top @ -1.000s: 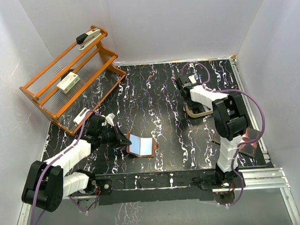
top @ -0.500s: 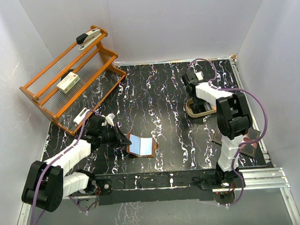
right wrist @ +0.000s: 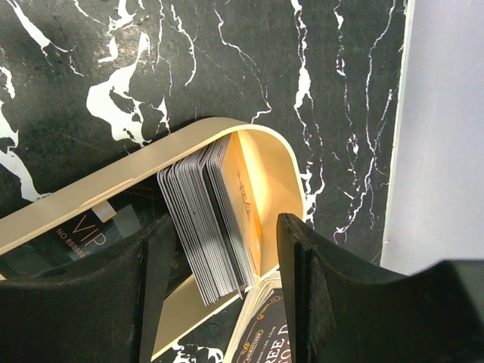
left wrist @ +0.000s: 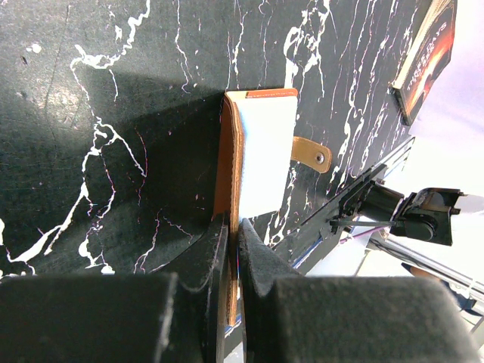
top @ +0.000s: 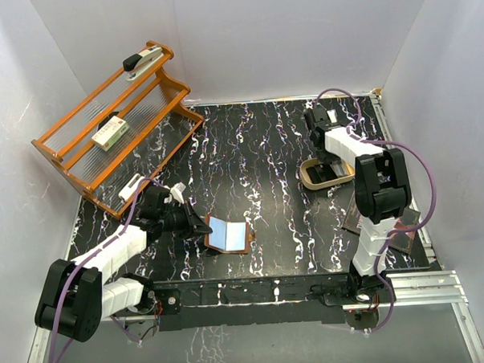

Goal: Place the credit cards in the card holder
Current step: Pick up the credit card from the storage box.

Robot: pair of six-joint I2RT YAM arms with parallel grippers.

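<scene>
The card holder [top: 228, 234] lies spread open on the black marbled table, brown leather with pale blue inner faces. My left gripper [left wrist: 232, 231] is shut on its near-left edge [left wrist: 227, 162], and the snap tab [left wrist: 311, 155] sticks out to the side. A stack of grey-white credit cards [right wrist: 212, 219] stands on edge inside a tan curved tray [right wrist: 272, 162], which sits at the back right of the table [top: 326, 175]. My right gripper [right wrist: 227, 227] hangs open over it. One finger stands on each side of the stack, and neither touches it.
An orange wooden rack [top: 111, 127] at the back left carries a stapler [top: 140, 61] and a white-and-green box [top: 110, 135]. A dark lettered book [top: 396, 223] lies near the right arm's base. A dark card marked VIP [right wrist: 83, 234] lies in the tray. White walls close in three sides.
The right wrist has swung toward the back right, still over the tan tray, and its jaws have narrowed slightly. The left gripper and the card holder have not moved.
</scene>
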